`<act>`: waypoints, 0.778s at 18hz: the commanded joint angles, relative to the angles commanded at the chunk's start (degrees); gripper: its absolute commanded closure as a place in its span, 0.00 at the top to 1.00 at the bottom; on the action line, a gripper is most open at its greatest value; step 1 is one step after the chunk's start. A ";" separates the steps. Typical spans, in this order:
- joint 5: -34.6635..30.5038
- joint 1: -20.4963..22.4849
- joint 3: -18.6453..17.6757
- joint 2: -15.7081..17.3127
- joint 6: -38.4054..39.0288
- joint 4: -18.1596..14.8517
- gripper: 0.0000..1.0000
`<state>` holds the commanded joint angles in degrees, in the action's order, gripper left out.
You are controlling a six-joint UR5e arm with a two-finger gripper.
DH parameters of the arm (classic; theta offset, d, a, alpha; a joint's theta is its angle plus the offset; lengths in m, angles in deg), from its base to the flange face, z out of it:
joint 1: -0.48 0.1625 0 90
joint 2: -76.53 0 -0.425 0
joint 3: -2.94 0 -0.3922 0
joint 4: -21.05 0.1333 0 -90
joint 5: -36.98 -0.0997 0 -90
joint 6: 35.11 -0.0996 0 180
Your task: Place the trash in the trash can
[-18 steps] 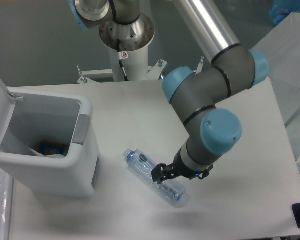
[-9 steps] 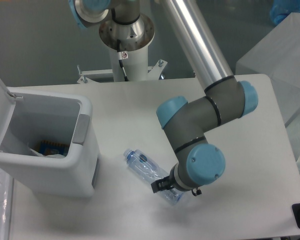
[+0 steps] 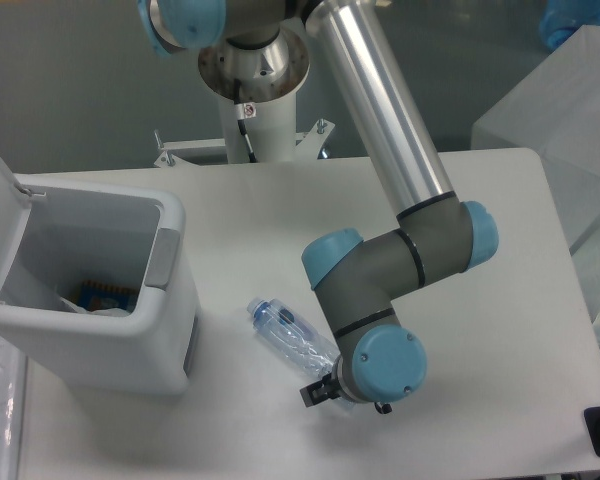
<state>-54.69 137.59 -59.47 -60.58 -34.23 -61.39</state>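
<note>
Hand, largely hidden by wrist, covers bottle end.

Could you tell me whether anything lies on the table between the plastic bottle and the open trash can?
Nothing visible does. The bottle lies on bare table just right of the trash can, whose lid is up. The gripper is at the bottle's far end, largely hidden by the wrist.

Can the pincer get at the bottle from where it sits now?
Probably yes. The pincer is down at the far end of the bottle, which lies flat on the table with nothing beside it. The wrist hides the jaws, so contact is unclear.
</note>
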 joint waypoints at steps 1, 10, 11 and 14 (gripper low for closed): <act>0.00 0.00 -0.26 -0.09 0.00 0.26 1.00; 0.00 -0.09 -0.18 -0.35 1.76 0.44 0.55; -0.09 -0.09 -0.26 -0.44 1.76 0.44 0.55; -0.09 -0.09 -0.27 -0.35 1.76 0.97 0.55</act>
<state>-54.78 137.50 -59.73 -60.94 -32.47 -60.42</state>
